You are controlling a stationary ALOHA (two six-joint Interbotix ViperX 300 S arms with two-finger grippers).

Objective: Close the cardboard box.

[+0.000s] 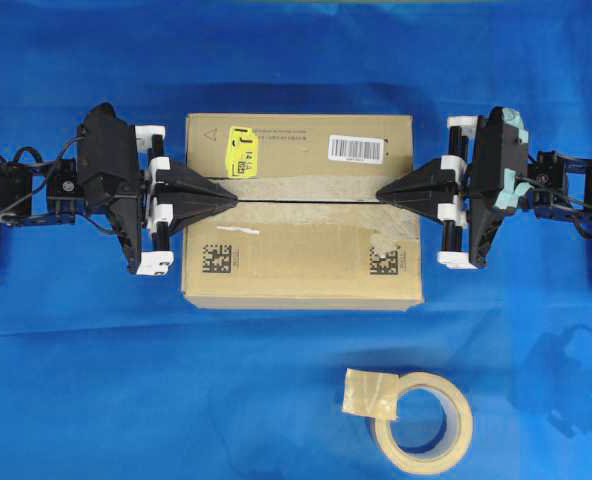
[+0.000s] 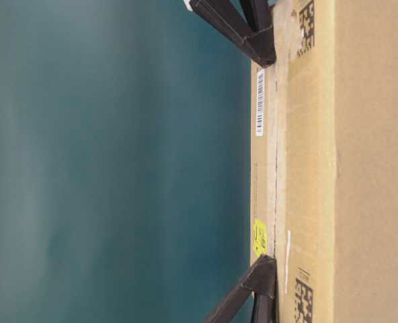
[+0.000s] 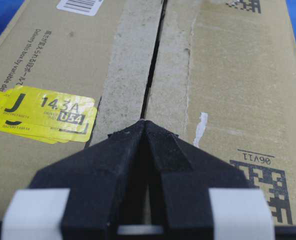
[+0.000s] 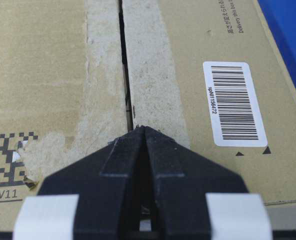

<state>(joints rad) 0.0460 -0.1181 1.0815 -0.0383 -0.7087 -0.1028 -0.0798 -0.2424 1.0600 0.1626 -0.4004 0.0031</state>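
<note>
The cardboard box (image 1: 302,210) sits on the blue table (image 1: 126,380), its two top flaps folded flat and meeting along a narrow seam bordered by old tape marks. The left claw (image 1: 231,199) has its fingers pressed together, tip resting on the box top at the seam's left end, just beside the yellow sticker (image 1: 240,149). The right claw (image 1: 381,194), also pinched together, rests at the seam's other end, near the barcode label (image 1: 356,149). A roll of tape (image 1: 416,420) lies on the table in front of the box, well apart from it
</note>
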